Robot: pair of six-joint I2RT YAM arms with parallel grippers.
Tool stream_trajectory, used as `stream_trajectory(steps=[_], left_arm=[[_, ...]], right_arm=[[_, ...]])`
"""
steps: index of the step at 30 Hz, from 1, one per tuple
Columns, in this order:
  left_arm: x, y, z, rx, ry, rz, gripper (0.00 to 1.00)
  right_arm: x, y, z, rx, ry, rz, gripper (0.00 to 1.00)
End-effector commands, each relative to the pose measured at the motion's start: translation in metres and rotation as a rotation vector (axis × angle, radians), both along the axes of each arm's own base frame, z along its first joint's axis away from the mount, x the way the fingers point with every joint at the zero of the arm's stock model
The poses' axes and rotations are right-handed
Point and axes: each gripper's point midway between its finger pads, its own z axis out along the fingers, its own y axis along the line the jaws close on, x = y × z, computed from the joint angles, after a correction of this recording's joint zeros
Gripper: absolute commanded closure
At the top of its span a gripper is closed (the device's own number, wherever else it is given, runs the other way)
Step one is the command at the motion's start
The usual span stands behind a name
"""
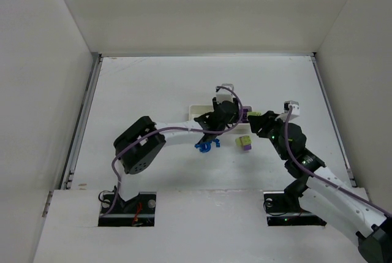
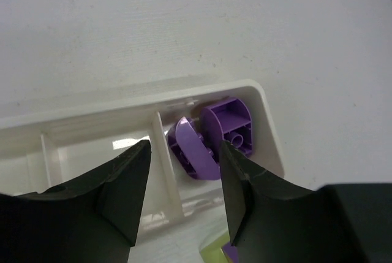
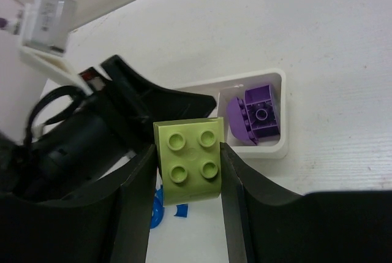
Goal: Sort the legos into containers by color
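Right gripper (image 3: 187, 152): clenched on yellow-green brick (image 3: 188, 163), fingers pressed to both sides, studs toward lens, centre of right wrist frame.
Left gripper (image 2: 184, 152): released, nothing between fingers, hanging low over tray, lower centre of left wrist frame.
Tray (image 2: 268, 116): white, long, thin-walled; end compartment centre right of left wrist frame, next compartment to its left.
Purple bricks (image 2: 228, 122): two, tilted against each other, inside end compartment.
Two-tone brick (image 1: 244, 143): yellow-green and purple, on table (image 1: 153, 91) just below tray in top frame, not yet sorted.
Blue pieces (image 1: 207, 146): on table, below tray's left part in top frame, close under left arm (image 1: 177, 133).
Step, as judged: bringing held brick to the left gripper, to hand it over.
Risk, crowding: both wrists packed over same end of tray, left arm across remaining compartments; knock between fingers likely on approach.
Risk, wrong bin: purple compartment closest to held brick; release from here likely to land among purple.
Risk, tray: shallow, seemingly light; nudge from either finger enough to slide it or spill contents.
Risk, grip: hold on smooth sides only; twist or slip possible on any bump.
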Motion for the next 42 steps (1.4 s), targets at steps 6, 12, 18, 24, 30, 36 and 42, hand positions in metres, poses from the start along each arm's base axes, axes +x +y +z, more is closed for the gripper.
stream_trajectory(steps=[6,12,18,24,30,36,42], left_arm=[[-0.03,0.034,0.071,-0.386,0.096,0.011,0.57],[-0.052,0.068,0.071,-0.701,0.293,0.049,0.49],[-0.059,0.089,0.071,-0.947,0.454,0.087,0.37],[-0.067,0.104,0.092,-1.129,0.45,0.069,0.35],[-0.069,0.118,0.117,-1.221,0.361,0.04,0.36],[-0.069,0.122,0.128,-1.23,0.287,-0.008,0.43],[-0.066,0.12,0.136,-1.156,0.195,-0.044,0.41]], right_arm=[[0.009,0.026,0.017,0.106,0.01,0.058,0.67],[0.016,0.062,0.023,0.252,0.043,0.164,0.62],[0.023,0.092,0.036,0.358,0.021,0.271,0.61],[0.031,0.113,0.033,0.372,0.026,0.314,0.6],[0.036,0.127,0.043,0.483,0.048,0.346,0.61],[0.04,0.136,0.045,0.64,0.13,0.336,0.58],[0.034,0.144,0.052,0.79,0.196,0.389,0.58]])
